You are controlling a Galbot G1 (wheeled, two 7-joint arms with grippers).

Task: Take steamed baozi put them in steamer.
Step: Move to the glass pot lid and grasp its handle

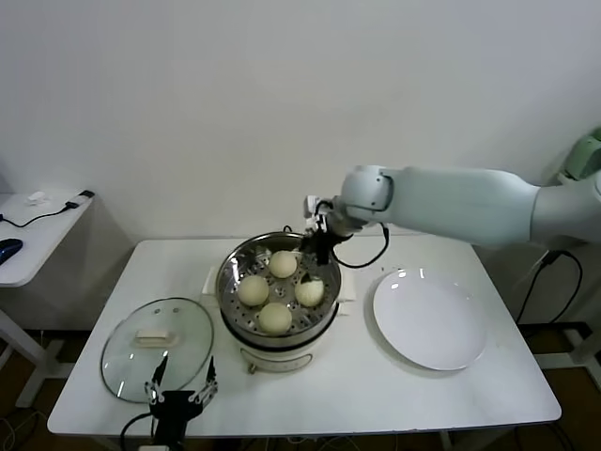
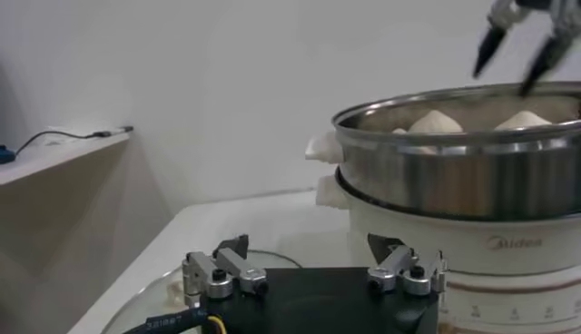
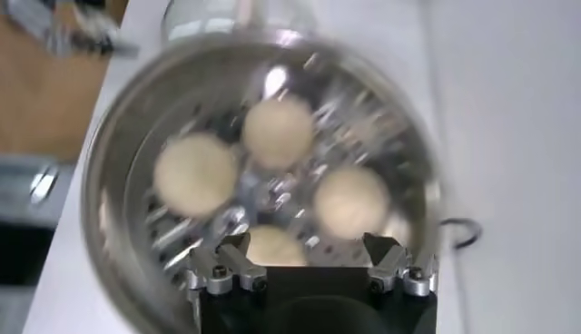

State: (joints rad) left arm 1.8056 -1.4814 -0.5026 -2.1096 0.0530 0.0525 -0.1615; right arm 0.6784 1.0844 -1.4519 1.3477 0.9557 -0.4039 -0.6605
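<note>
The steamer, a shiny steel pot on a cream base, stands mid-table with several cream-white baozi lying on its perforated tray. My right gripper hangs open just above the pot's far right rim, empty. In the right wrist view its gripper looks down on the baozi inside the steamer, one bun just beyond its jaws. My left gripper waits open at the table's front edge; the left wrist view shows this gripper empty, facing the steamer.
A round glass lid lies flat left of the steamer, under my left gripper. An empty white plate sits to the right. A side table with cables stands at far left. A black cable trails behind the steamer.
</note>
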